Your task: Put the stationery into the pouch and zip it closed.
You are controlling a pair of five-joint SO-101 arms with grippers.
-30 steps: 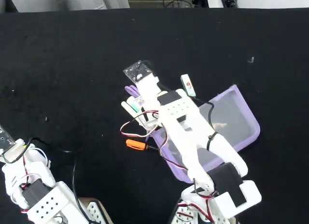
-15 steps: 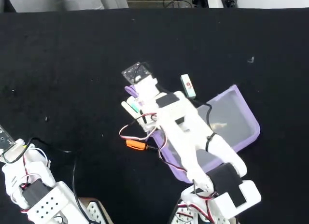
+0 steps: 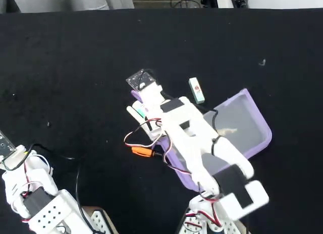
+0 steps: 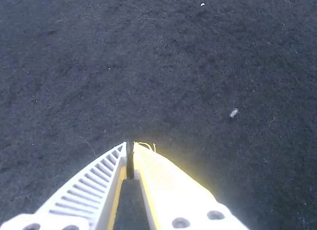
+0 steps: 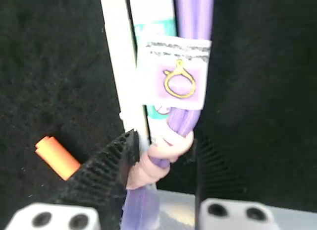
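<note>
The right gripper (image 5: 165, 143) has its two black ribbed jaws part open around a purple strap (image 5: 184, 118), one jaw on each side of the pinkish loop at the strap's end. A white tag (image 5: 173, 74) with a gold clasp printed on a purple panel sits on the strap just beyond the jaws. Beside the strap, and side by side with it, lie a teal-and-white stick (image 5: 153, 14) and a white pen (image 5: 119, 66); whether they touch one another cannot be told. An orange marker (image 3: 143, 152) lies on the cloth to the left of the jaws, just off the left edge of the pouch (image 3: 245, 125). The pouch, lavender with a clear face, lies flat right of centre on the near half of the black table (image 3: 75, 67), and the right arm stretches over its left part. A small white-and-teal block (image 3: 196, 90) lies just beyond the pouch's far edge, apart from the other pieces. The left gripper (image 4: 131, 149) has its jaws pressed together over bare cloth at the near left corner, well apart from the stationery.
</note>
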